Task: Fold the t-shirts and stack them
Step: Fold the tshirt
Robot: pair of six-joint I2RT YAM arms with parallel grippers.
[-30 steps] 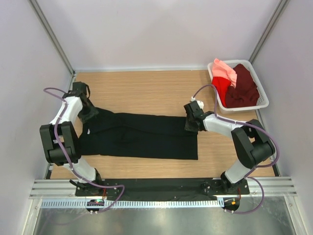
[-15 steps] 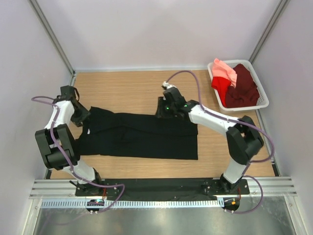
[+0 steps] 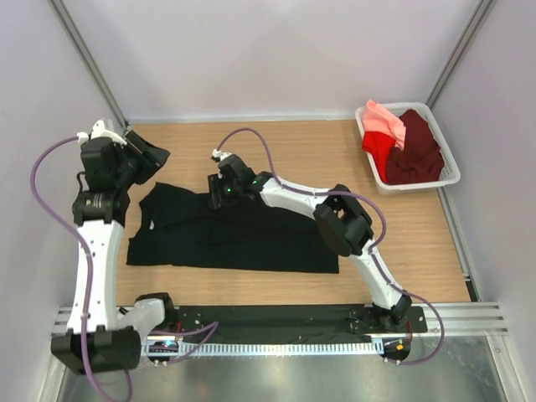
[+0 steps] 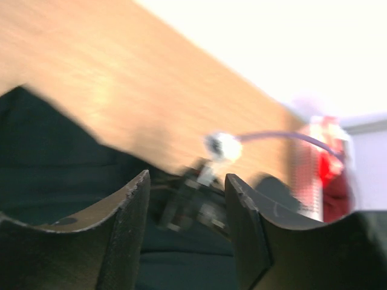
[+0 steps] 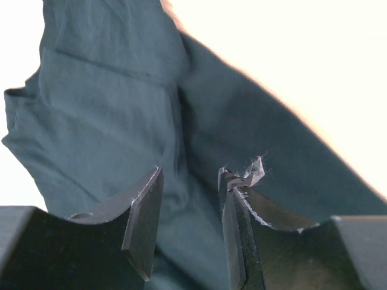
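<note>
top view: the black t-shirt (image 3: 243, 239) lies flat on the wooden table (image 3: 285, 151) as a long band, and seems to be folded lengthwise, with its sleeve end to the left. the left gripper (image 3: 155, 153) hangs over the far-left part of the table, off the cloth. the right gripper (image 3: 222, 193) reaches well across and sits over the shirt's far edge, towards that sleeve end. the maroon shirt (image 3: 414, 155), red shirt (image 3: 378, 149) and salmon-pink shirt (image 3: 383, 121) are heaped in the white basket (image 3: 448, 172) at the far right. from up here the jaws are too small to read.

left wrist: the picture is blurred, yet the jaws clearly stand apart with nothing between them. beyond the gap are black cloth, the other arm's wrist and the basket far off.

right wrist: the jaws are parted just above the dark cloth. i cannot tell whether the tips touch it. this view shows creases and overlapping layers that the top view flattens into plain black.

the shirt looks light and limp, so it will likely sag and drag on the wood. a pinch at an edge or corner, through both layers, should hold better than a mid-panel grab, which would bunch it.
</note>
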